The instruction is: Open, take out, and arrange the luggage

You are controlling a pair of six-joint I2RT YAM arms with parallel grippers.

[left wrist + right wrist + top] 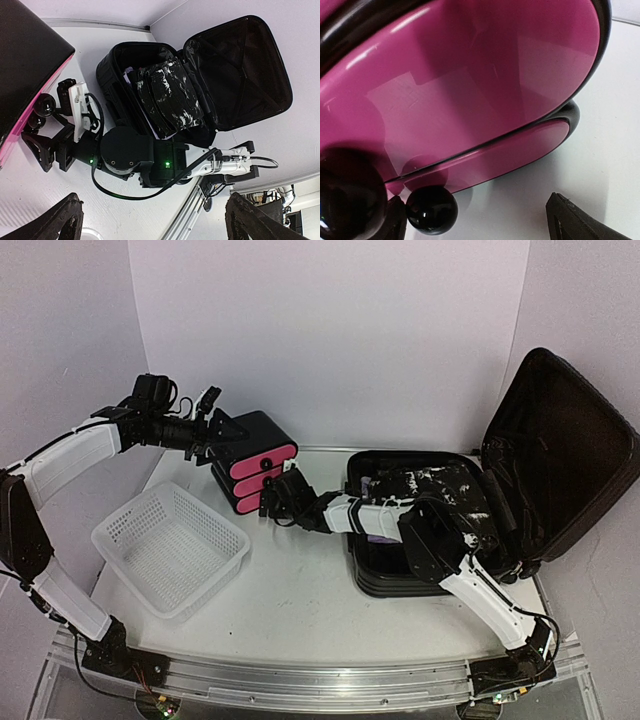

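The luggage (560, 455) lies open at the right of the table, its lid leaning back against the wall. Its black-lined lid (240, 75) also faces the left wrist view. A black garment with white marks (440, 490) fills the base, and shows as folded cloth (170, 95). My right gripper (272, 502) is open at the front of the black box with pink drawers (255, 468). A round black drawer knob (431, 210) sits between its fingers, close to the left fingertip (395, 222). My left gripper (214, 412) hovers open beside the box's top left, holding nothing.
A white mesh basket (170, 545) stands at the front left of the table. The right arm (130, 152) stretches from the luggage side across to the drawer box (30, 60). A metal rail (300, 680) runs along the near edge.
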